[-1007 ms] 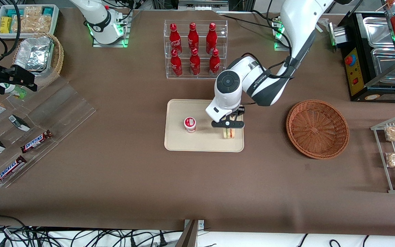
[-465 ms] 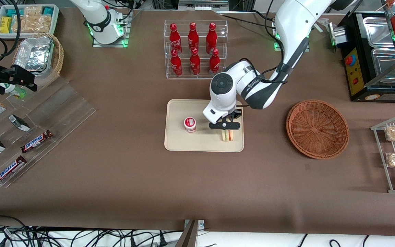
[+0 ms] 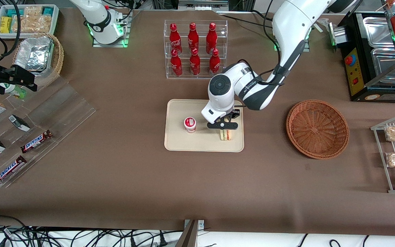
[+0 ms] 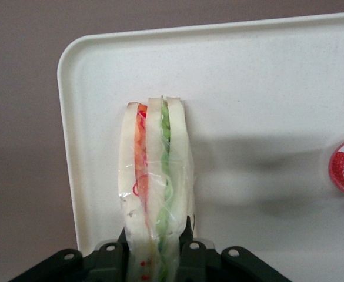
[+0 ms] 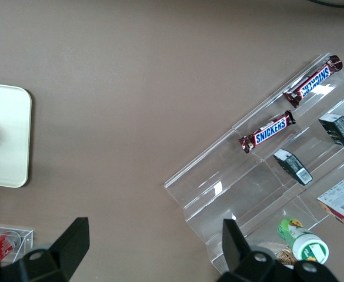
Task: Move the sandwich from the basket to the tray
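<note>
The sandwich [image 3: 226,134] stands on edge on the tray [image 3: 183,144], in the corner of it that lies nearer the front camera and toward the working arm's end of the table, with the gripper [image 3: 223,126] closed on it. In the wrist view the wrapped wedge [image 4: 155,182] runs straight out from between the two fingers [image 4: 186,249], which clamp its bread faces near one end, so its long axis points directly away from the gripper and its filling layers lie parallel to the finger pads. Its lower edge seems to rest on or just above the tray floor, though I cannot tell for certain whether it touches. The wedge sits close to the tray's rim [image 4: 66,176] on one side and well apart from the small red-and-white cup [image 3: 190,124] on the other. The basket [image 3: 317,128] lies empty nearer the working arm's end. My judgement is that the release is the step in hand: since the wedge is narrow and upright, it may topple sideways once the fingers part.
</note>
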